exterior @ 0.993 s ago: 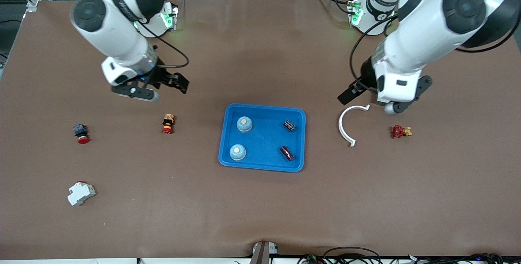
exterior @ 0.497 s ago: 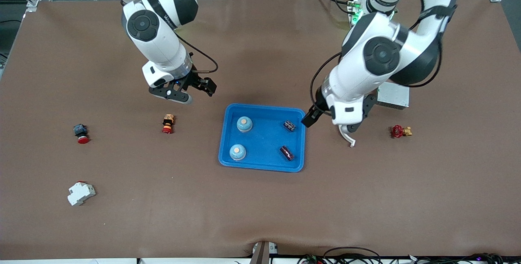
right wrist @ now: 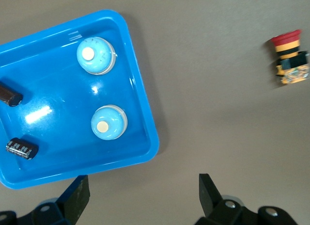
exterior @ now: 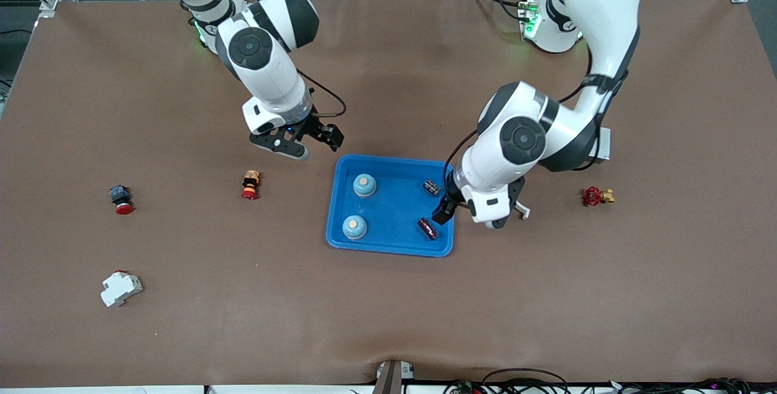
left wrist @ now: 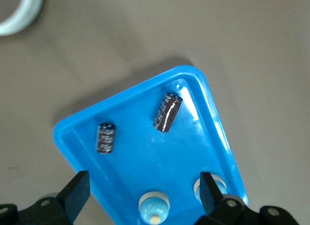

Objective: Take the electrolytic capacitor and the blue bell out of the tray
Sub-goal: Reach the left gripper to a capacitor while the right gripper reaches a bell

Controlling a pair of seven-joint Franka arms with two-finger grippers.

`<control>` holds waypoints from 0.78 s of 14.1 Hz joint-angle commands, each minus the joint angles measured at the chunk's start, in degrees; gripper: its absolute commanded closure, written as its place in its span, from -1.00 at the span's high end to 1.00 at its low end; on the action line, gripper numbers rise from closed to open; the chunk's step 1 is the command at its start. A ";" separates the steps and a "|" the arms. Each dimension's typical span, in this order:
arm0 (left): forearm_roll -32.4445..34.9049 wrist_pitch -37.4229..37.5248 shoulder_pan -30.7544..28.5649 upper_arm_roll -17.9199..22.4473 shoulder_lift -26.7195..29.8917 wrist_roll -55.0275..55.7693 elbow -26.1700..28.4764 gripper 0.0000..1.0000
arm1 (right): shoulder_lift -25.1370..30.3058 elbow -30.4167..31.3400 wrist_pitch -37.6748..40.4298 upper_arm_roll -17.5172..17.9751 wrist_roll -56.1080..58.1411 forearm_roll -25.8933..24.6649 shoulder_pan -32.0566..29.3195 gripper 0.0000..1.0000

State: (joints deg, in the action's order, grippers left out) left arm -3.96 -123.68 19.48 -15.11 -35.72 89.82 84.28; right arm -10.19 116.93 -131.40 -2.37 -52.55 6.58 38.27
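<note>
the bright blue shallow plastic tray (exterior: 391, 248) sits mid-surface, holding two light blue dome bells (exterior: 364, 185) and two dark cylindrical capacitors (exterior: 427, 228). the left pincer (exterior: 470, 209) hangs spread over the tray's edge; the right pincer (exterior: 309, 142) hangs spread over bare surface just beside the tray.

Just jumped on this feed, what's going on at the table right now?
Nothing has been lifted yet. The blue tray holds two blue bells and two capacitors. The left gripper, open and empty, hangs over the tray's rim at the capacitors' end. The right gripper, also open and empty, hovers over the table beside the tray's corner nearest the bells. Each seems set to pick one item.
</note>
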 commanded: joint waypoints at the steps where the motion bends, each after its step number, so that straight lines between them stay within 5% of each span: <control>1: 2.02 -1.04 3.28 0.61 -3.56 3.08 -1.66 1.00 | -2.72 0.05 -3.68 -0.80 -4.56 -1.92 2.16 1.00; 11: 5.54 3.26 5.22 0.61 -6.47 5.28 1.06 1.00 | -18.45 -10.92 -8.09 -0.89 -18.45 -9.30 6.38 1.00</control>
State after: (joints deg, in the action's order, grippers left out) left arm 0.07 -121.28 24.20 -14.80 -41.72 93.85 85.25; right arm -24.21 110.75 -139.34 -2.44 -67.29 -0.16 43.50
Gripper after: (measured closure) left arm 0.000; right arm 0.000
